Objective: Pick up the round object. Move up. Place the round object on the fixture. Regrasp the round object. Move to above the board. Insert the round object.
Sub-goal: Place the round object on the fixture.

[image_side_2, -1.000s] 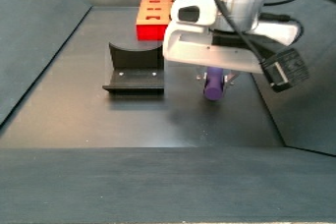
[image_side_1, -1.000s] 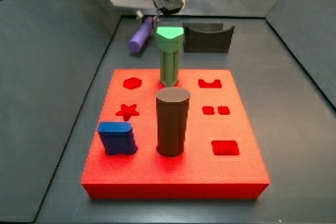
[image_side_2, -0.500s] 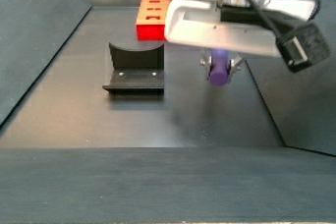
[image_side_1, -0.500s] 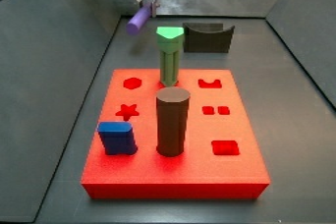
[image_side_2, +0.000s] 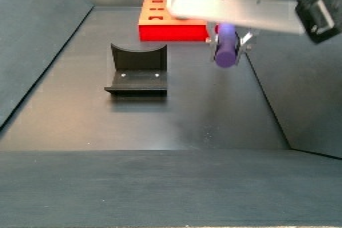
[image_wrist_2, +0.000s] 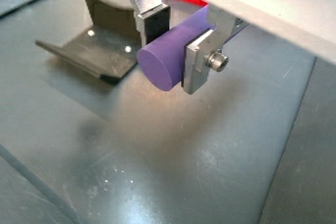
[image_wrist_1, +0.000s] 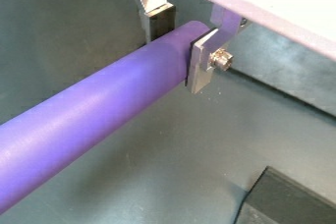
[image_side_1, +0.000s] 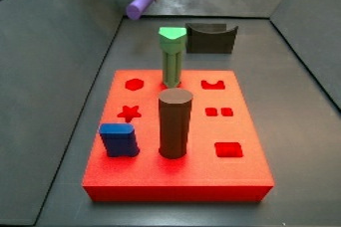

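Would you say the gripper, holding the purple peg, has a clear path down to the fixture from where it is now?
Probably yes. The gripper holds the round object clamped between its fingers, above the floor. The fixture stands alone, its notch bare, and nothing shows between them in a side view.

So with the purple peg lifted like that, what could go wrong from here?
The hand grips the purple peg near one end, so the long free end could sag or twist between the pads. Setting it into the notch of the fixture may then go askew. Swinging the peg across, it could also clip the tall green peg on the red board.
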